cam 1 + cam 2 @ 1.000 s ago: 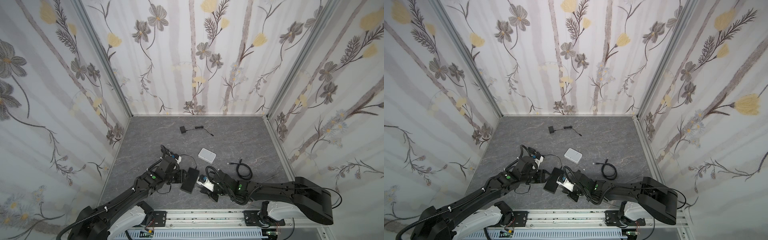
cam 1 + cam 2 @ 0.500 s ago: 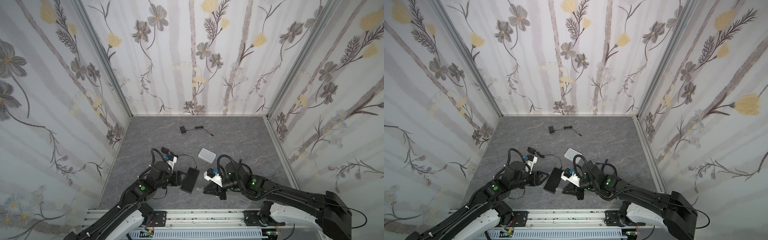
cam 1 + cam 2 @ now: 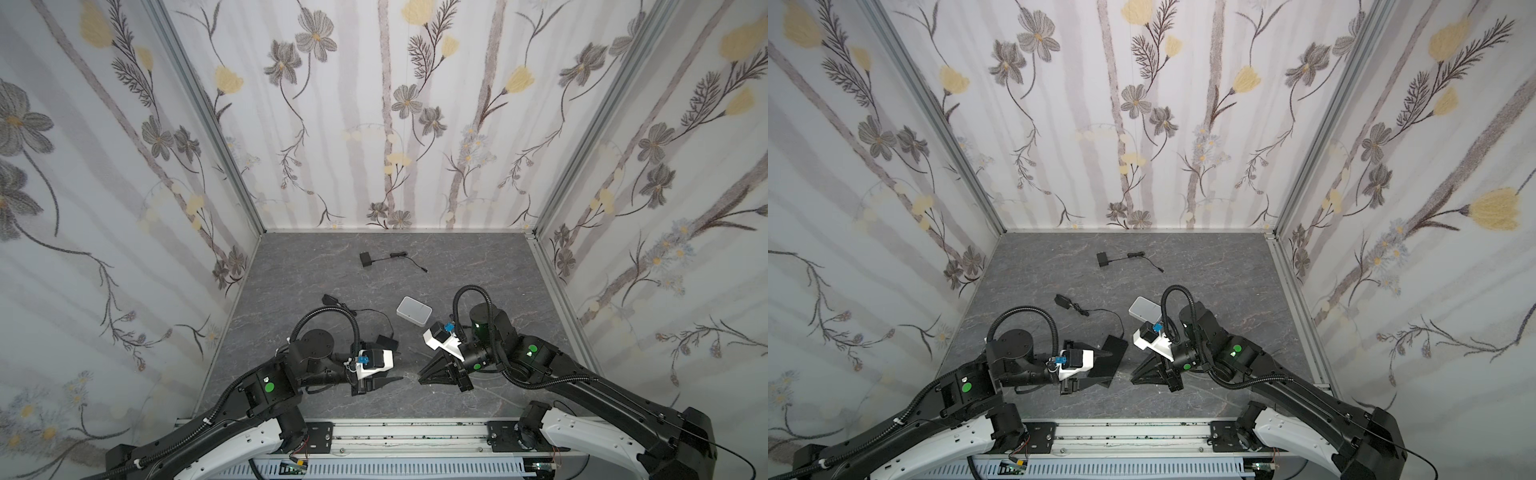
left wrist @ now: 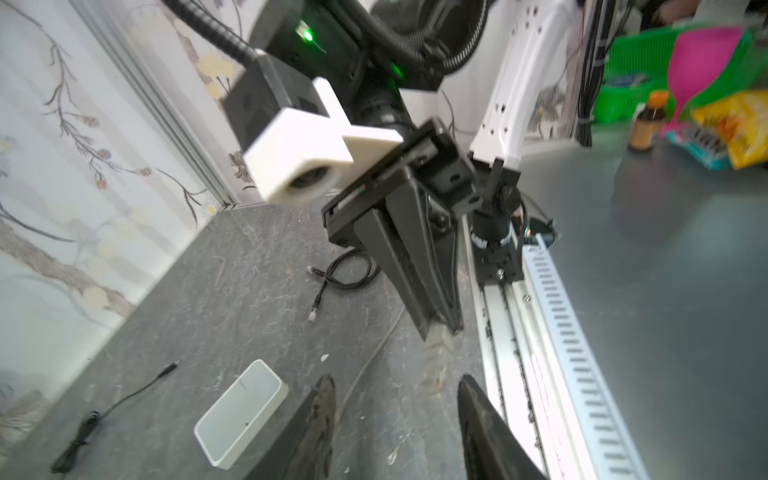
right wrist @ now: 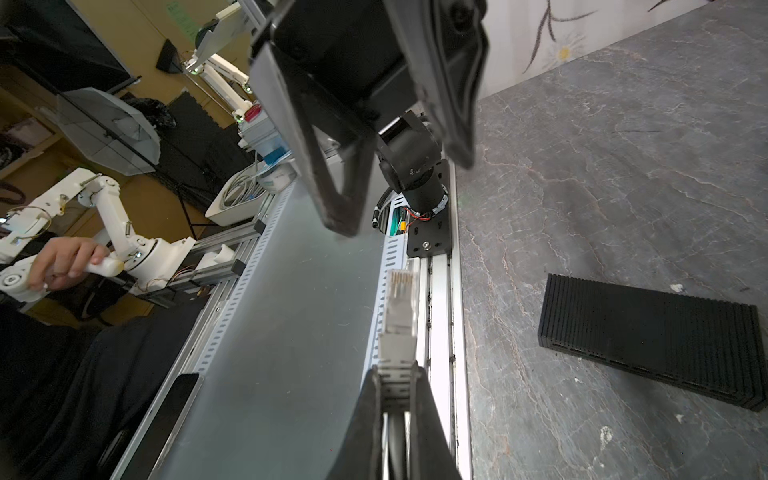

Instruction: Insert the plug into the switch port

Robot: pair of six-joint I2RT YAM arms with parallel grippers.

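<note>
2 black arms (image 3: 615,397) carry green dots (image 3: 269,387), ribbed hoses (image 3: 332,308), white camera mounts (image 3: 380,359).

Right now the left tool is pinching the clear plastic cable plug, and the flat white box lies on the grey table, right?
No, it is the right tool that pinches the clear plastic cable plug; the right wrist view shows it. The flat white box does lie on the grey table.

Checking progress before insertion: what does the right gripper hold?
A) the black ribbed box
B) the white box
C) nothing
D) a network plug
D: in the right wrist view the right gripper is shut on the plug, its clear tip sticking out ahead.
</note>
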